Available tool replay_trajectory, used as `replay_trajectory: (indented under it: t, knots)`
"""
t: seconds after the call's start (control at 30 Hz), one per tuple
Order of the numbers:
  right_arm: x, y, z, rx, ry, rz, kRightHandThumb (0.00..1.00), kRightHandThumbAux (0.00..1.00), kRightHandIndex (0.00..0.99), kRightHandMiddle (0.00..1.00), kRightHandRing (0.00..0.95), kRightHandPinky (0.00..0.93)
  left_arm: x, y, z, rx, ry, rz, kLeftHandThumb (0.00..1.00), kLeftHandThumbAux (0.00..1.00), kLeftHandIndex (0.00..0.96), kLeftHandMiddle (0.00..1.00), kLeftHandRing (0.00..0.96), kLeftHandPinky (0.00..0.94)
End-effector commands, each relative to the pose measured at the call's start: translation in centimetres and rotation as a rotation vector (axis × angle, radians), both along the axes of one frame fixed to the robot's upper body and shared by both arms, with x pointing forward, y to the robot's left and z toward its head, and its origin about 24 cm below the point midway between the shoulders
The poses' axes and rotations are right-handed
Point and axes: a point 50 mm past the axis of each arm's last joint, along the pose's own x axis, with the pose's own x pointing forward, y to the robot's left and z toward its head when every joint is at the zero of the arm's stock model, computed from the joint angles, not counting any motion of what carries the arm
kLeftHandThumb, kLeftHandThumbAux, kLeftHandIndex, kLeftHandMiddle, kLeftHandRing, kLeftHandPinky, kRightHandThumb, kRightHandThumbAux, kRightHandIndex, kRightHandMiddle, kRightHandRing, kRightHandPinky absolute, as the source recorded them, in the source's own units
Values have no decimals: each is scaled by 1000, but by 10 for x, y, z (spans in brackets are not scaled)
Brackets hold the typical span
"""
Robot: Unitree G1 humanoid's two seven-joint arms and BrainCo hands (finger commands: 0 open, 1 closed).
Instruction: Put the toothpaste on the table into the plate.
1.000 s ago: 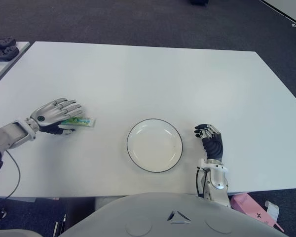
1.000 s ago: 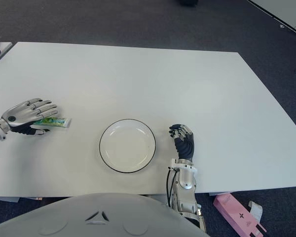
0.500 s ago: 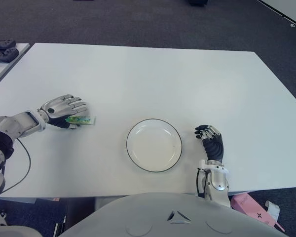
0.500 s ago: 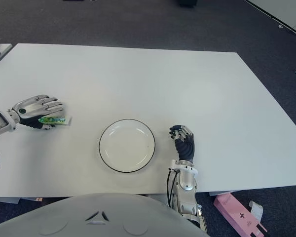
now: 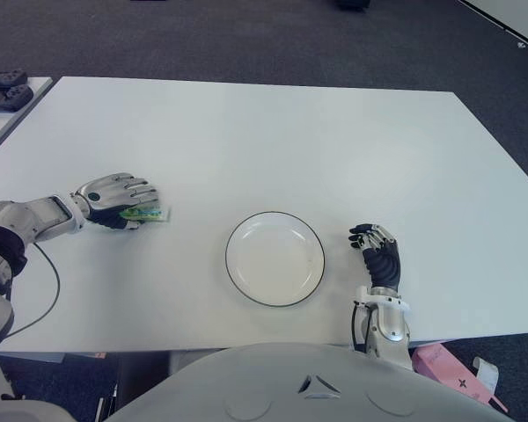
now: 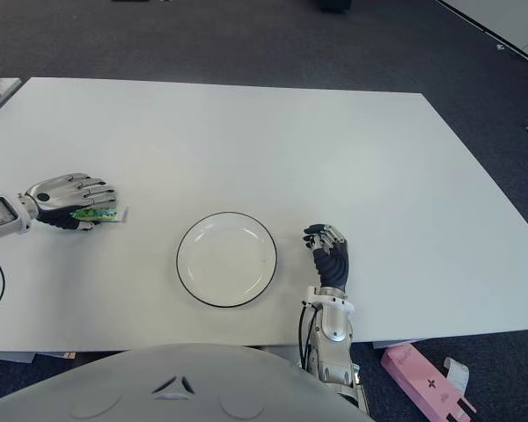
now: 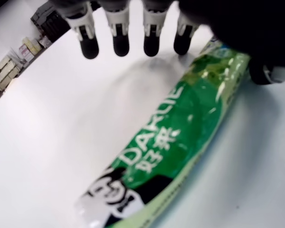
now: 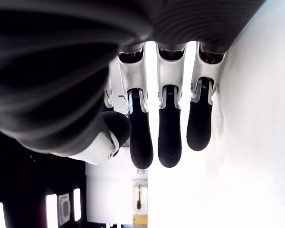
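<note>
A green toothpaste tube (image 5: 151, 213) (image 7: 180, 128) lies flat on the white table (image 5: 290, 141), left of the plate. My left hand (image 5: 114, 194) is cupped low over the tube's left end. In the left wrist view its fingertips (image 7: 118, 45) hang just past the tube without touching it, and the thumb sits by the tube's far end. The white plate (image 5: 275, 259) with a dark rim stands near the table's front edge, with nothing in it. My right hand (image 5: 380, 255) shows just right of the plate, fingers relaxed and holding nothing.
A black device (image 5: 4, 88) lies on a separate surface at the far left. A pink box (image 5: 449, 362) is on the floor past the table's front right edge. Dark carpet surrounds the table.
My left hand is still over the tube and its fingers are still spread. The tube, the plate and the right hand have stayed put.
</note>
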Motion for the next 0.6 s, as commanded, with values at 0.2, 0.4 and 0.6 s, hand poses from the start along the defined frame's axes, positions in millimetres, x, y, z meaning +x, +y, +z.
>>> replay_trajectory:
  t: [0.2, 0.4, 0.6]
  knots:
    - [-2, -3, -5, 20, 38, -14, 711, 727, 428, 486, 479, 470, -33, -8, -40, 21, 284, 46, 377, 220, 0, 29, 26, 121]
    - [-3, -3, -4, 9, 29, -7, 711, 728, 428, 490, 486, 483, -33, -6, -45, -15, 419, 233, 433, 256, 0, 64, 93, 215]
    - [-3, -4, -4, 7, 32, -3, 711, 728, 428, 488, 482, 465, -33, -4, -53, -20, 485, 365, 506, 277, 29, 90, 131, 257]
